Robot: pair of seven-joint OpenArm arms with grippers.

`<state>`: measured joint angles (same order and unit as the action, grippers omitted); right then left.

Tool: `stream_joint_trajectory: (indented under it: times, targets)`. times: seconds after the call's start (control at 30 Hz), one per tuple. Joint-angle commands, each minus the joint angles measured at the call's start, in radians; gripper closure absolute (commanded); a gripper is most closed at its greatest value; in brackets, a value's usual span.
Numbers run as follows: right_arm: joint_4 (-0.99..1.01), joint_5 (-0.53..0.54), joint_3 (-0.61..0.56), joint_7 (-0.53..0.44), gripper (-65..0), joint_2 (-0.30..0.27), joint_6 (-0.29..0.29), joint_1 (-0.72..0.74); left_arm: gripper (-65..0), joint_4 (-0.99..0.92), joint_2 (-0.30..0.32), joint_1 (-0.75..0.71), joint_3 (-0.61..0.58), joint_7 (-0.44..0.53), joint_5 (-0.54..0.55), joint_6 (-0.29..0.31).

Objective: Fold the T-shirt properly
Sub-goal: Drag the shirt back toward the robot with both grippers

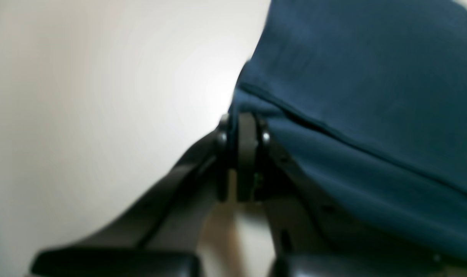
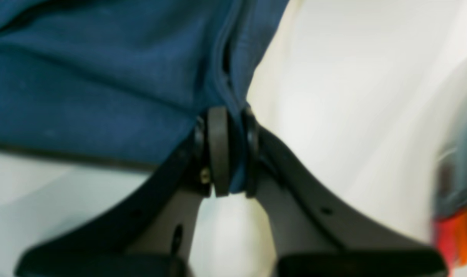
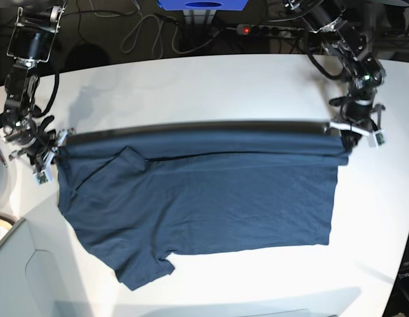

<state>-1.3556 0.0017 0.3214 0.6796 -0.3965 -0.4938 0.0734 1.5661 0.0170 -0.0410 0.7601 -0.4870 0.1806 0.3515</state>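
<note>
The dark navy T-shirt (image 3: 204,198) hangs stretched between my two grippers, its top edge pulled taut above the white table (image 3: 191,86), its lower part and one sleeve draping toward the front. My left gripper (image 3: 346,135) at the right is shut on the shirt's edge; in the left wrist view its fingertips (image 1: 243,127) pinch the cloth (image 1: 364,96). My right gripper (image 3: 54,150) at the left is shut on the other end; in the right wrist view its fingertips (image 2: 227,127) clamp a fold of the shirt (image 2: 102,77).
Cables and a power strip (image 3: 270,30) lie beyond the table's far edge. A blue box (image 3: 203,5) stands at the back. A pale bin edge (image 3: 20,264) sits at the front left. A red-orange object (image 2: 454,234) blurs at the right wrist view's right.
</note>
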Motion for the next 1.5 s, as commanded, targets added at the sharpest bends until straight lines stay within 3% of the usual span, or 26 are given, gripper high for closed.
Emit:
stream_joint_trajectory:
  times: [0.0,0.2,0.3,0.5,0.73,1.0,1.13,1.47]
  targets:
    - [-0.04,0.002,0.008,-0.004,-0.2,-0.032,-0.009,0.024,0.0,0.041,0.019,0.013,-0.014,0.032,0.01,-0.002]
    - [-0.074,0.002,-0.092,0.09,-0.2,-0.054,-0.009,0.177,0.0,0.109,0.061,0.028,-0.119,0.032,0.01,-0.012]
    - [-0.081,0.004,-0.117,0.093,-0.3,-0.054,-0.009,0.245,0.0,0.109,0.068,0.065,-0.132,0.032,0.004,-0.012]
    - [-0.137,0.002,-0.115,0.094,-0.3,-0.054,-0.009,0.256,0.0,0.101,0.067,0.069,-0.129,0.032,0.01,-0.012]
    - [-0.143,0.001,-0.113,0.085,-0.3,-0.06,-0.009,0.162,0.0,0.095,0.065,0.017,-0.127,0.04,0.01,-0.004]
    - [-0.143,0.002,-0.005,0.094,-0.3,-0.054,-0.009,0.167,0.0,0.15,0.062,-0.024,-0.075,0.034,0.01,-0.004]
    - [-0.169,0.002,-0.005,0.093,-0.3,-0.058,-0.009,0.045,0.0,0.168,0.054,-0.098,-0.078,0.035,0.012,-0.004]
    - [-0.31,0.002,-0.003,0.093,-0.3,-0.037,-0.009,-0.214,0.0,0.17,-0.073,-0.257,-0.073,0.043,0.012,-0.002]
